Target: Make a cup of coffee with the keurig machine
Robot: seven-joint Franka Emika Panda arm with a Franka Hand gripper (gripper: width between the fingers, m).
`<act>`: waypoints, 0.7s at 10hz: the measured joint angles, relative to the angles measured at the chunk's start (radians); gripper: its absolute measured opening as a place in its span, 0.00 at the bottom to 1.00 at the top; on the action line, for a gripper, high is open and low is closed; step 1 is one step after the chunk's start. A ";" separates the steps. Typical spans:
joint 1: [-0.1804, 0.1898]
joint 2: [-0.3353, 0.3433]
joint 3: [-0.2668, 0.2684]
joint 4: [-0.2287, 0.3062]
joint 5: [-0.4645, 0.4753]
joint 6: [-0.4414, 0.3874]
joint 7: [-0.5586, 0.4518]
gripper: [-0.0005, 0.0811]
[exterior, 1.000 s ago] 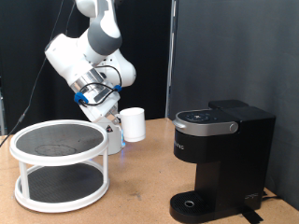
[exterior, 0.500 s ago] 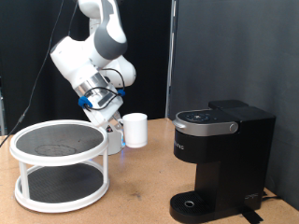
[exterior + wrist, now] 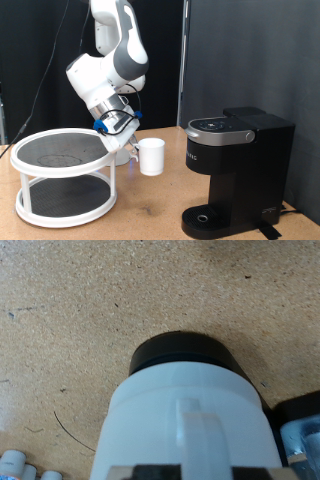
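Gripping the cup [image 3: 151, 156] at its handle side, the gripper [image 3: 127, 147] fingers were closed on it, holding it above the table between the white rack [image 3: 62, 176] and the keurig machine [image 3: 236, 170]. Rigid, smooth, breakable ceramic probably demanded firm hold.
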 joint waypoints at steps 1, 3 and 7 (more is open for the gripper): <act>0.008 0.029 0.002 0.009 0.027 0.019 -0.023 0.01; 0.018 0.085 0.006 0.029 0.069 0.047 -0.061 0.01; 0.022 0.173 0.025 0.071 0.126 0.051 -0.136 0.01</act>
